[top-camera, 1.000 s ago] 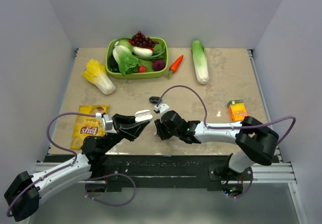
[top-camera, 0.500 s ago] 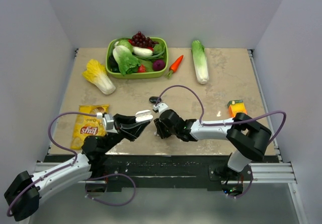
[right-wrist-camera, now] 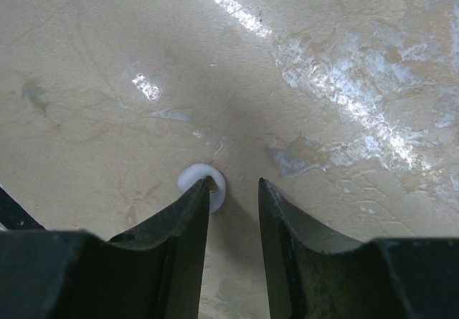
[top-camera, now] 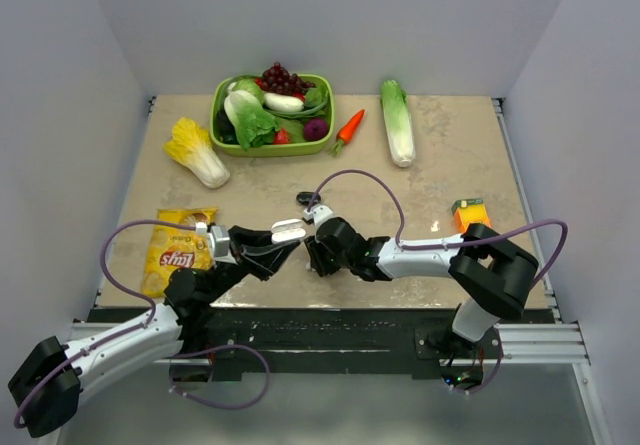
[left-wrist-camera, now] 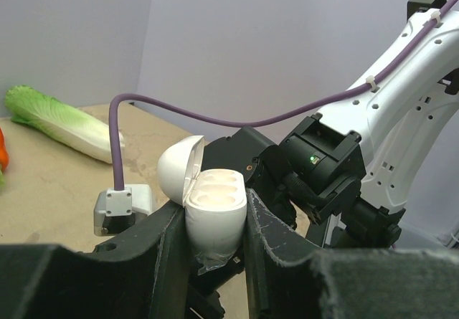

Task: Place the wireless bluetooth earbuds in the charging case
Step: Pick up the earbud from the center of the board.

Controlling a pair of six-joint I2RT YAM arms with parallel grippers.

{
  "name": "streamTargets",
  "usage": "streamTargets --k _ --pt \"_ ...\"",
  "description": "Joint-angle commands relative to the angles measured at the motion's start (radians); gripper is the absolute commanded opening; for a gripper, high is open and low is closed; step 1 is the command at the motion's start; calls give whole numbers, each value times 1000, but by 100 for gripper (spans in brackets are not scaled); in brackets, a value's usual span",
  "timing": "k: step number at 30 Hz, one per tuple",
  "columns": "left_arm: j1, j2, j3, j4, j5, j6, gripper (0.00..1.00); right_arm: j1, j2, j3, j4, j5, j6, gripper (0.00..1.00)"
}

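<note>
- Both grippers were close together by the near edge of the table (top-camera: 440, 155), in the middle. Bare top lay open on the far side, up to the green basket (top-camera: 270, 151) of veggies. Walls stood at the left, right and far sides.
- The table top was tan, flat and shiny in spots.
- The charging case (left-wrist-camera: 214, 215) was smooth, white and round like an egg, with its lid tipped back.
- The left gripper (top-camera: 283, 233) squeezed the case between its black fingers.
- The right gripper (right-wrist-camera: 234, 184) pointed down at the table, jaws a little apart with nothing between them.
- One earbud (right-wrist-camera: 193, 183), small, white and round, lay on the table right at the tip of one finger, outside the gap and partly hidden behind it.
</note>
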Motion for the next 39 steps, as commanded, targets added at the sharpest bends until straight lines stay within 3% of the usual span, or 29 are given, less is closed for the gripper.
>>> streamTargets --k 1,23,34,39 --pt "-3 3 -116 69 1 14 0 1 6 18 35 -27 -8 37" --pt "-3 17 -116 80 16 8 0 37 30 -3 51 -60 11 38" --pt "-5 17 -110 77 20 8 0 40 28 -11 53 -70 20 18" --pt "-3 13 -108 72 20 8 0 38 28 -8 48 -70 52 4"
